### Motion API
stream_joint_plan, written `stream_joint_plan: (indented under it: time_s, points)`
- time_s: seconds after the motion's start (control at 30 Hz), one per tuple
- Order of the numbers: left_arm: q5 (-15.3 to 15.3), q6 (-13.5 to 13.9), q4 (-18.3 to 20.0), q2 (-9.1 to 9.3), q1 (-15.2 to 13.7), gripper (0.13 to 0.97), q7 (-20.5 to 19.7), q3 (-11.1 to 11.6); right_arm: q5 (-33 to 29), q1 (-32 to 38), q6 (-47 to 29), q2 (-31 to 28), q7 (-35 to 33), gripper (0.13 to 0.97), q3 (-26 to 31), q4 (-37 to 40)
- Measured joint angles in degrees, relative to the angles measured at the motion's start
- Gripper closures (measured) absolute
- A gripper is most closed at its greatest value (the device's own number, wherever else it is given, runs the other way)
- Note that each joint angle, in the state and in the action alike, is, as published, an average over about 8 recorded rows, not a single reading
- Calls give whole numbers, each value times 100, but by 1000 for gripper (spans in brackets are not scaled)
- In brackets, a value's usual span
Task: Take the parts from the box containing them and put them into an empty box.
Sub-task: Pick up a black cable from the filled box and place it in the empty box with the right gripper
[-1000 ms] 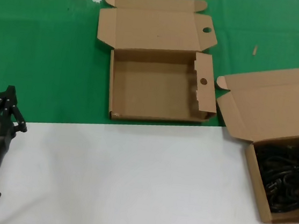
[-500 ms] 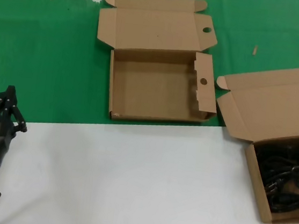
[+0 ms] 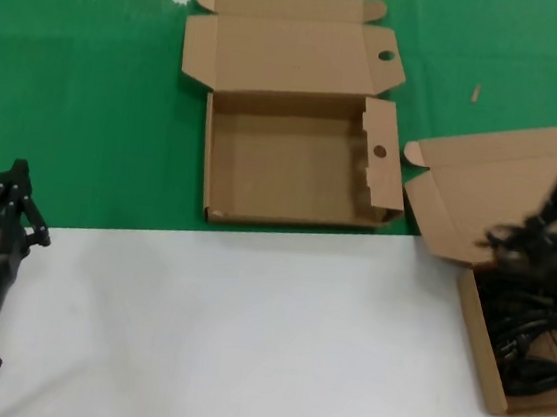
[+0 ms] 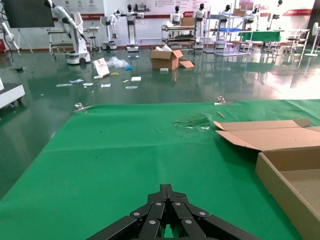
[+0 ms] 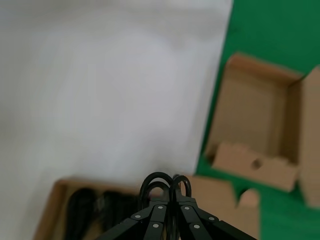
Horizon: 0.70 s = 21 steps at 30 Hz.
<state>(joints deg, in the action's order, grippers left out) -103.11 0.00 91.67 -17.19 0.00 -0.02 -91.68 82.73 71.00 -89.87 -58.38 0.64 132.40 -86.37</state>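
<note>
the right gripper (image 3: 542, 234), blurred in the head view, is raised above the box containing them (image 3: 499, 390) at the right edge of the white table (image 3: 244, 335), jaws together and clamped on loops of a black cable (image 5: 165, 182), as the right wrist view shows. the rest of the parts (image 3: 535, 338) lie heaped inside that box. the empty box (image 3: 293, 170), with round holes in its flaps, sits open on the green cloth (image 3: 70, 94), close by to the left, and holds nothing. the left gripper (image 3: 10, 198) is parked at the table's left edge, jaws together and empty. progress: judged to be at the first transfer; nothing delivered, carry and release remain.
</note>
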Motion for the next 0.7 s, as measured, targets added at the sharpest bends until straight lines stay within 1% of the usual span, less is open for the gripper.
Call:
stream_joint_plan:
  time_s: [0.13,0.33,0.53,0.7]
  points:
    - [0,0,0,0,0,957,0,0,56,143,56,410,372,947,-139,-137]
    - [0,0,0,0,0,957,0,0,-63,258,321,1333,817,948,-261,-26]
    - [0,0,0,0,0,957,0,0,-355,343,696,2272,957,948,-185,515]
    - [0,0,0,0,0,957,0,0,-622,379,1059,2959,806,948,-70,1202]
